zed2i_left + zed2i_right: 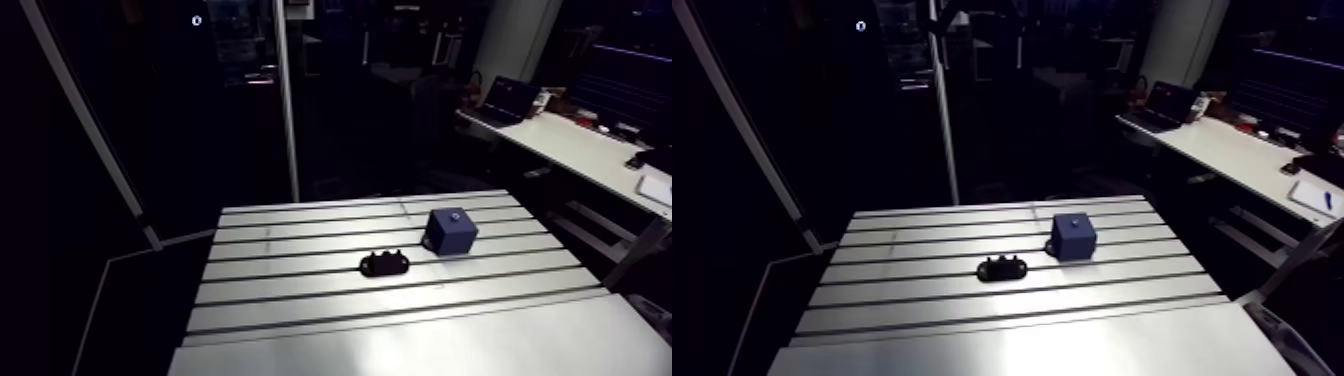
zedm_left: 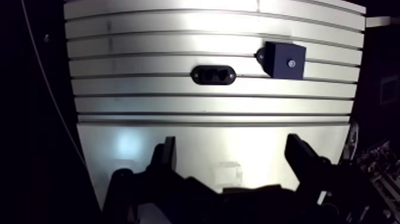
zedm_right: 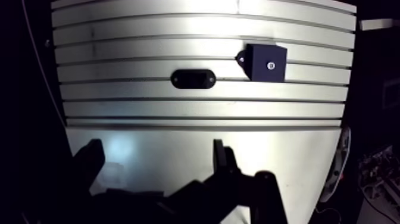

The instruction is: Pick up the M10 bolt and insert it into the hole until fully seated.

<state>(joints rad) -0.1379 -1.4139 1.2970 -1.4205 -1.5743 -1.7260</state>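
Bolt holder (image 2: pixel 213 74), black, two bumps atop, nr blue block (image 2: pixel 284 59); jaws apart.

In the arm view, the small black piece (image 1: pixel 385 263) at the middle of the frame is too small and dark for us to tell what its two bumps are. Right of centre, the pale dot on top of the blue block (image 1: pixel 449 231) is also too small for us to read. The lower edge cuts off the bench (image 1: pixel 400 340). In the wrist view, we lose the roots of the fingers (image 2: pixel 167 156) in shadow.
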